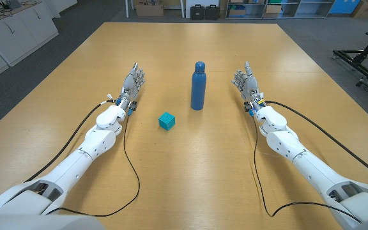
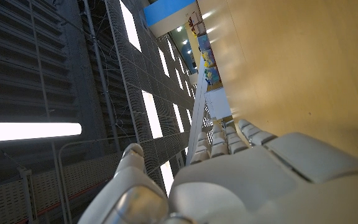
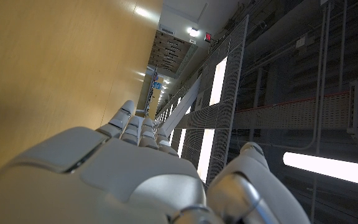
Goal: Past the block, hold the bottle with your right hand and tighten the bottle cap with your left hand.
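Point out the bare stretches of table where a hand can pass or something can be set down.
Bare wood lies between the left hand and the bottle, between the bottle and the right hand, and across the table beyond the bottle. Nearer the robot, wood lies open between the forearms. It is tightest between the block and the bottle.

Bottle (image 1: 198, 86) is seen as matte blue; block (image 1: 166, 121) as teal. Desk (image 1: 171, 57) is seen as light wood, plain. Both hands are seen as white-grey: left hand (image 1: 131, 85), right hand (image 1: 246, 84).

One bottle (image 1: 198, 87), one block (image 1: 166, 121), two hands.
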Robot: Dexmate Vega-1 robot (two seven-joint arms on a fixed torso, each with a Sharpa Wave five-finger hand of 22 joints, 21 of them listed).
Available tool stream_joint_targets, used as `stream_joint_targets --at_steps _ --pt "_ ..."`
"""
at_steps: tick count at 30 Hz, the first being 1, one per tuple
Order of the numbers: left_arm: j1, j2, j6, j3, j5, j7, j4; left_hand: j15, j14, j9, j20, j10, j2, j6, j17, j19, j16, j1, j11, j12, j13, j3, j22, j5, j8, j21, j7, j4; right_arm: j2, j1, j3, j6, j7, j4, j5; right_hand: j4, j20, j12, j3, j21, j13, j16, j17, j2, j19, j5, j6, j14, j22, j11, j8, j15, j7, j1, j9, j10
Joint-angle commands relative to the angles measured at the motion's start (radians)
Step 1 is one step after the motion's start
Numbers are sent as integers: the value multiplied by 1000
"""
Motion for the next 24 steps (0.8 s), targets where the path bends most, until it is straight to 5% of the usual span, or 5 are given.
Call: stream_joint_targets --at_steps 1,24 --pt "59 -12 -3 -35 32 38 -49 -5 -3 4 -68 9 -7 12 1 -8 6 2 6 6 2 7 1 4 5 3 5 1 -9 -18 2 4 -23 -20 -34 -3 -2 6 9 4 3 7 4 0 -2 7 5 7 2 9 4 2 57 13 2 4" --pt "186 -4 -59 -93 63 60 -169 -13 63 4 -70 75 3 85 1 40 18 7 4 20 2 7 1 3 20 11 1 -5 -50 -90 10 59 -49 -112 -105 -44 -6 4 23 -11 6 4 -3 -3 0 13 19 8 2 3 8 -9 50 75 4 5"
